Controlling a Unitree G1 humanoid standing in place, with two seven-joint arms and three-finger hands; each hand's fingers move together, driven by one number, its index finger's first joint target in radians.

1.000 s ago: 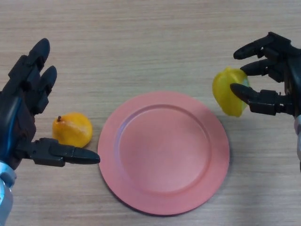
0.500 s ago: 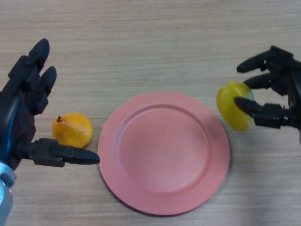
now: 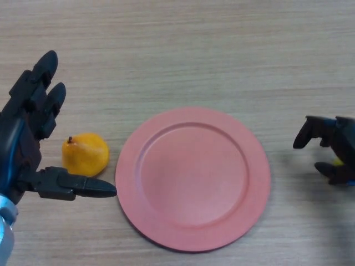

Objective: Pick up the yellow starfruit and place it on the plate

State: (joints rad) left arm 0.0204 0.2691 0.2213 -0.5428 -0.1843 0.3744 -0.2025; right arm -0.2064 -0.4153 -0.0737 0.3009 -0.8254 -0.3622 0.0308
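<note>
The pink plate (image 3: 193,178) lies in the middle of the wooden table. My right hand (image 3: 339,145) is at the right edge of the view, just right of the plate and low over the table. Its fingers are curled round the yellow starfruit (image 3: 336,162), of which only a small sliver shows between them. My left hand (image 3: 22,147) is open at the far left, fingers straight and thumb pointing at the plate.
A yellow-orange pear-shaped fruit (image 3: 85,154) with a short stem lies on the table between my left hand and the plate's left rim. The wooden table (image 3: 183,50) stretches away behind the plate.
My right hand has moved down and to the right with the starfruit and turned, so the fruit is now almost hidden. My left hand and the other fruit have not moved.
</note>
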